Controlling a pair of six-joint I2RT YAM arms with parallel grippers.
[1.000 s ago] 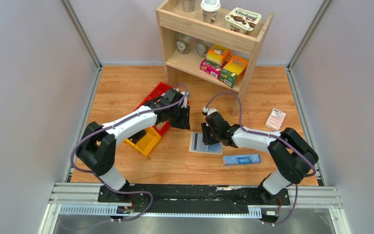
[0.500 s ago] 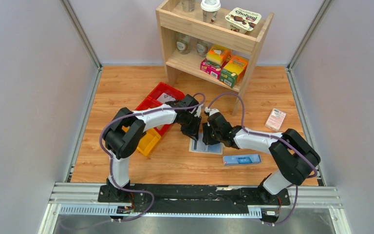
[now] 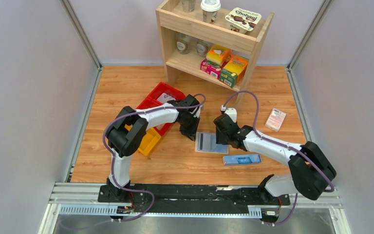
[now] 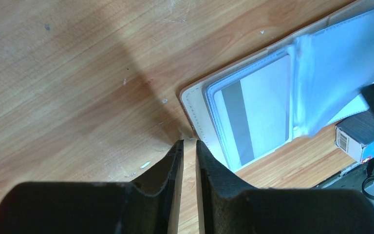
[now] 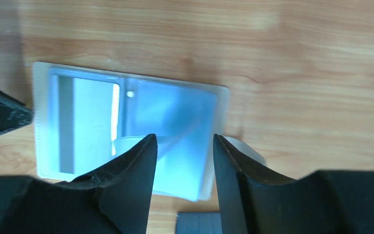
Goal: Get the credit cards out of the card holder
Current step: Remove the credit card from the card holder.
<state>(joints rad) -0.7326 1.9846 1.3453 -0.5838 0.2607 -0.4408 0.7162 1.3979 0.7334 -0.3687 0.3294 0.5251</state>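
The card holder (image 3: 209,144) lies open near the middle of the table (image 3: 126,87), its blue flap (image 4: 341,63) raised between the spread, unclenched jaws of the right gripper (image 5: 184,141). That flap could drop back over the card (image 4: 253,122). The left gripper (image 4: 186,144) is nearly closed at the holder's corner, pinching it or not I cannot tell, and may drag the holder. Count: one holder, one visible card, one blue box (image 3: 242,159), one pink-white packet (image 3: 275,119), two grippers.

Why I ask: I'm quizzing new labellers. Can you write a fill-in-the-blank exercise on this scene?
1. The card holder lies ____ on the wooden table, its pale blue lining facing up.
2. The card in its pocket shows a ____ stripe.
3. The red bin sits on the robot's ____ side.
Missing words: open; grey; left.
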